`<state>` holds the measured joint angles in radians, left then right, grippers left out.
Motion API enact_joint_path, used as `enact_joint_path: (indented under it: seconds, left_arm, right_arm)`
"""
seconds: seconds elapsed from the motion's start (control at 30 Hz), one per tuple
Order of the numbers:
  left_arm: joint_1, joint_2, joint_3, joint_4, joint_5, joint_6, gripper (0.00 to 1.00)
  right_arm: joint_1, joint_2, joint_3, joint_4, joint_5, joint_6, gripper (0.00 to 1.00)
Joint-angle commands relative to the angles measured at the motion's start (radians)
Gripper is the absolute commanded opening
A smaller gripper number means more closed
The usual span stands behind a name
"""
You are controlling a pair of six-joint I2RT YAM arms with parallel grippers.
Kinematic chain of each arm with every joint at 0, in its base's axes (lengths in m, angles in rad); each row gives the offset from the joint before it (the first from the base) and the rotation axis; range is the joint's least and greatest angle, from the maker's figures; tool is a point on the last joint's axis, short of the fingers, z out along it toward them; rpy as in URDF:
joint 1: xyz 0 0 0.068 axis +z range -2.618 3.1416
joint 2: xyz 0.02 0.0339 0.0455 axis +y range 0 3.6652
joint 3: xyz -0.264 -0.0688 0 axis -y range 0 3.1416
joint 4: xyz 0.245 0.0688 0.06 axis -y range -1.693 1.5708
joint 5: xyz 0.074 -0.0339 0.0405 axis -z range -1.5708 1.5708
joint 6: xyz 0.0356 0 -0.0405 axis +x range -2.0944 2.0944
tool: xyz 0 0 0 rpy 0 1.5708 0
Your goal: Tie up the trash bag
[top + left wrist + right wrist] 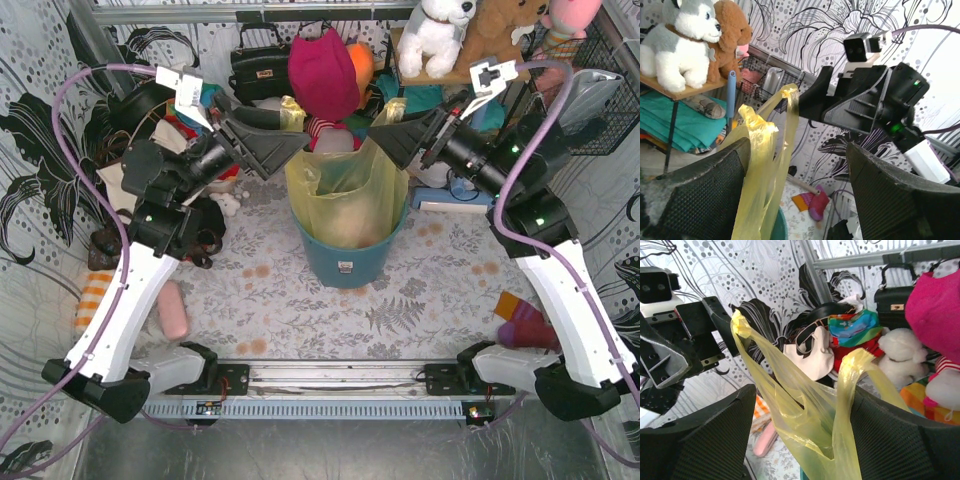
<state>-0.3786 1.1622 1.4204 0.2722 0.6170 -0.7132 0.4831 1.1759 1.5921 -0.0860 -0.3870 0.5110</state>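
Observation:
The trash bag [345, 190], thin yellow plastic, lines a teal bin [345, 255] in the middle of the table, its two handle loops pulled up at either side. My left gripper [297, 140] is at the left loop [292, 112] and is open. In the left wrist view that strip [765, 160] lies against one finger [715, 195], with a wide gap to the other. My right gripper [385, 135] is at the right loop [392, 108], also open. The bag [810, 410] hangs between its pads, one loop [855, 362] draped on the right pad [900, 440].
Plush toys [435, 35], a pink-hatted doll [322, 70] and a black handbag [258, 60] crowd the back behind the bin. A pink object [175, 310] lies near the left arm. A purple and orange sock [520, 322] lies by the right arm. A wire basket [590, 100] hangs at right.

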Motion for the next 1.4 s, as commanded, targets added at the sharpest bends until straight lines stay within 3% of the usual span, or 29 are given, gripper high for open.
enact_joint_path:
  seconds: [0.0,0.1,0.33,0.67,0.73,0.93,1.17,1.37]
  left_arm:
    - [0.005,-0.008,0.085,-0.149,0.032,0.123,0.86]
    - [0.005,-0.007,0.117,-0.24,0.033,0.164,0.86]
    - [0.004,-0.058,0.171,-0.425,-0.129,0.253,0.86]
    - [-0.005,-0.007,0.334,-0.268,0.046,0.086,0.84]
    - [-0.056,0.019,0.353,-0.224,0.036,0.061,0.83]
    - [-0.307,0.16,0.513,-0.359,-0.115,0.224,0.82]
    - [-0.388,0.227,0.506,-0.345,-0.267,0.287,0.83]
    - [-0.424,0.262,0.482,-0.349,-0.388,0.379,0.83]
  right_arm:
    - [0.003,-0.021,0.1,-0.143,0.069,-0.072,0.73]
    - [0.003,0.0,0.154,-0.191,0.089,-0.076,0.73]
    - [0.003,0.073,0.302,-0.332,0.209,-0.065,0.69]
    - [0.002,0.163,0.442,-0.449,0.242,-0.063,0.55]
    - [0.003,0.157,0.432,-0.448,0.252,-0.062,0.53]
    - [0.002,0.122,0.38,-0.413,0.27,-0.054,0.4]
    - [0.003,0.113,0.37,-0.396,0.282,-0.06,0.4]
    - [0.002,0.131,0.388,-0.392,0.27,-0.06,0.24]
